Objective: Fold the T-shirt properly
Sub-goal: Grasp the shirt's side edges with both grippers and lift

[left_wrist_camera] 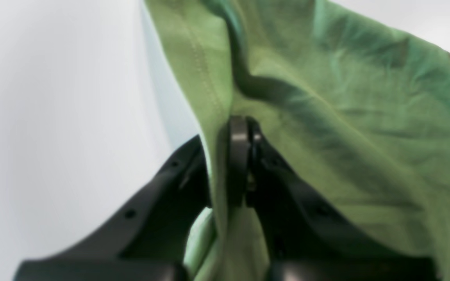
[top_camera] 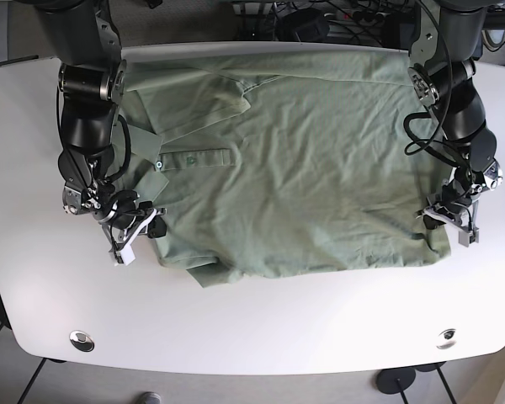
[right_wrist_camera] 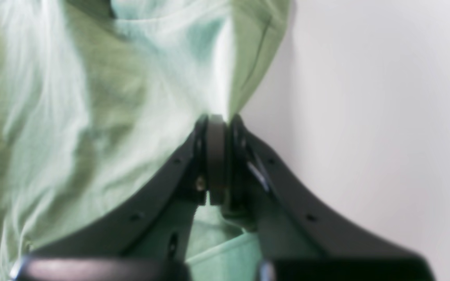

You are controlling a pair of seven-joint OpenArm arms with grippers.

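A green T-shirt point(top_camera: 303, 168) lies spread over the white table point(top_camera: 261, 320), with a sleeve folded over at the back left. My left gripper point(top_camera: 444, 220) is at the shirt's right front corner, shut on its edge; in the left wrist view the jaws point(left_wrist_camera: 244, 128) pinch a fold of green cloth point(left_wrist_camera: 326, 117) lifted off the table. My right gripper point(top_camera: 150, 225) is at the shirt's left front side, shut on the cloth; in the right wrist view the pads point(right_wrist_camera: 217, 125) clamp a fold of the shirt point(right_wrist_camera: 92, 97).
Both arm bases stand at the table's back corners. Cables point(top_camera: 320, 17) lie behind the back edge. Two round metal fittings point(top_camera: 82, 339) sit near the front edge. Bare white table runs along the front and both sides.
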